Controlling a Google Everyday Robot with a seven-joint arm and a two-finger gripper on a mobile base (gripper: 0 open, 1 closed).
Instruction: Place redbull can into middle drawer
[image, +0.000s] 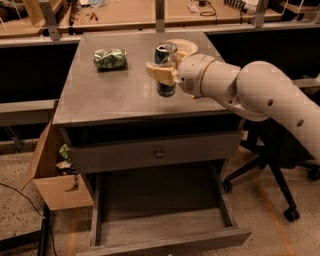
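The redbull can (165, 89) is upright over the front of the cabinet top (105, 97), right of the green snack bag (110, 58). Your gripper (164, 75) is clamped around its middle from the right side, a grip that should keep it level. The middle drawer (160, 225) is pulled out low in front, so you likely have to carry the can forward and down.

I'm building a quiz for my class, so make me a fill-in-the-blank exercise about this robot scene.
1. The cream two-finger gripper is ____ on the slim blue-and-silver metal redbull can.
2. The wide shallow grey wooden middle drawer stands ____.
3. The shiny green snack bag lies on ____ of the grey cabinet.
Missing words: shut; open; top.
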